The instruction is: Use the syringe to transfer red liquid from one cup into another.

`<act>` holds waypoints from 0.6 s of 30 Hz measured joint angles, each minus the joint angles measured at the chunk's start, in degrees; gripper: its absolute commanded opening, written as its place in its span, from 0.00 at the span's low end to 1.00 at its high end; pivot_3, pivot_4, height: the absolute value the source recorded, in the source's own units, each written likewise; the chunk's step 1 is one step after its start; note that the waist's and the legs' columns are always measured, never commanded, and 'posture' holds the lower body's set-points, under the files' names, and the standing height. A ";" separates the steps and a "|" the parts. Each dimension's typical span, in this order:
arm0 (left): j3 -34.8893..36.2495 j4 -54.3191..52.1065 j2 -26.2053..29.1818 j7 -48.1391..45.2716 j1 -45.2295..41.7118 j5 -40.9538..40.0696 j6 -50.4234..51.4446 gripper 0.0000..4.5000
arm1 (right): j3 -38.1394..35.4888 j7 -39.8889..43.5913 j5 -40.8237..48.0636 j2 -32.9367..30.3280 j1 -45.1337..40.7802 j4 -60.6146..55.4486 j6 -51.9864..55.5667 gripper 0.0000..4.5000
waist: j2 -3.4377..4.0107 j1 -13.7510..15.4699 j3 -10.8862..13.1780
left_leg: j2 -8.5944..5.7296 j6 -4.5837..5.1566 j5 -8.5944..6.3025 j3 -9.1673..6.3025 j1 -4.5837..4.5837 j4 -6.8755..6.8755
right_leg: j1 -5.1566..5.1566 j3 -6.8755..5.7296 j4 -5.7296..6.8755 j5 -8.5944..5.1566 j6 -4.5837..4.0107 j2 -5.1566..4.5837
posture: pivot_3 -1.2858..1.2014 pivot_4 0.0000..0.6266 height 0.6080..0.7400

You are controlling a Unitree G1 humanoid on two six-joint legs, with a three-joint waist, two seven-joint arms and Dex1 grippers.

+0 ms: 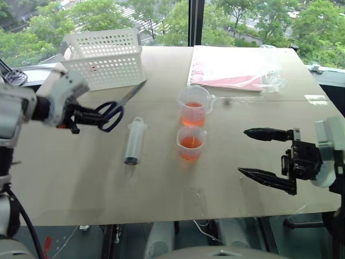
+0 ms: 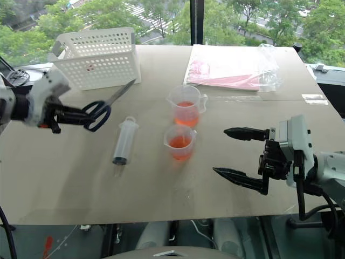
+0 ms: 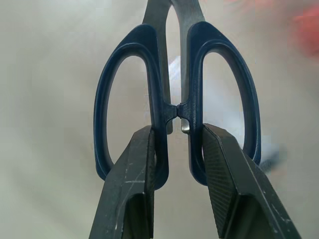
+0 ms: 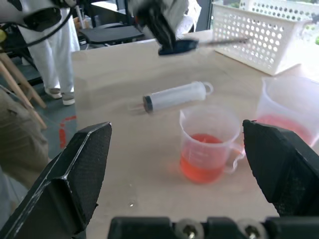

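The tabletop (image 1: 81,178) is a wide beige board in front of a window. At its far left corner stands a white perforated basket (image 1: 105,56), tilted a little. At the far right part lies a clear plastic bag (image 1: 234,70) with something pink inside.

The right gripper (image 1: 259,154) hangs over the right side of the tabletop, near its front edge, with its two black fingers (image 1: 267,134) spread wide apart and nothing between them. The left gripper (image 1: 89,116) is above the left side of the tabletop, and its fingers are clenched on the blue handles of the scissors (image 1: 116,108). In the left wrist view each finger (image 3: 134,189) has its tip inside a handle loop and presses on the loop's inner bar. The blades point toward the basket.

In the middle of the tabletop are two clear measuring cups, one behind the other and almost touching. The far cup (image 1: 193,105) has a handle and is bigger; the near cup (image 1: 191,141) is smaller. Both hold red liquid (image 1: 191,143) in the lower part.

The syringe (image 1: 135,140) lies flat on the tabletop, left of the cups and just beside the scissors, not touched by either gripper. Its flanged end is toward the far edge and its dark plunger seal is toward the front edge
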 measured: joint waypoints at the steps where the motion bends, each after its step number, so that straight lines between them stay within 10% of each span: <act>1: 0.30 2.27 -2.03 2.90 -0.16 0.52 1.45 0.18 | 0.63 0.39 -0.04 -0.38 -0.89 0.65 0.14 1.00 | -0.11 0.47 -0.01 | 0.00 0.00 0.00 -0.01 -0.05 0.02 | -0.01 -0.02 -0.01 0.00 0.00 0.00 | 0.52 0.24 1.00; 2: 0.53 3.47 -3.46 4.68 -0.64 0.51 2.53 0.18 | 0.87 0.52 -0.05 -0.54 -1.49 0.94 0.27 1.00 | -0.17 0.84 -0.01 | -0.01 0.00 0.00 -0.04 -0.10 0.03 | -0.01 -0.04 -0.03 0.01 -0.01 -0.03 | 0.52 0.24 1.00; 3: 0.75 4.32 -4.71 6.46 -1.06 0.50 3.55 0.41 | 1.12 0.59 -0.04 -0.61 -2.09 1.10 0.33 1.00 | -0.21 1.06 -0.01 | -0.04 0.00 0.00 -0.05 -0.14 0.03 | -0.02 -0.06 -0.04 0.02 -0.03 -0.06 | 0.52 0.24 1.00; 9: 5.27 -0.52 -5.49 10.86 -0.65 -2.91 12.25 0.99 | 1.40 1.17 0.15 -1.37 -2.57 1.52 0.90 1.00 | -0.24 0.59 0.01 | -0.06 -0.01 -0.02 -0.04 -0.21 -0.05 | -0.04 -0.01 -0.15 0.25 0.01 -0.10 | 0.52 0.24 1.00; 18: 3.18 -12.51 -8.49 27.52 -15.67 -19.86 34.67 0.99 | 2.85 1.01 0.15 -0.62 -4.14 1.99 1.51 1.00 | -0.02 0.57 -0.06 | -0.09 0.00 -0.01 -0.07 0.11 -0.05 | 0.07 0.12 0.07 0.13 0.23 -0.05 | 0.52 0.24 1.00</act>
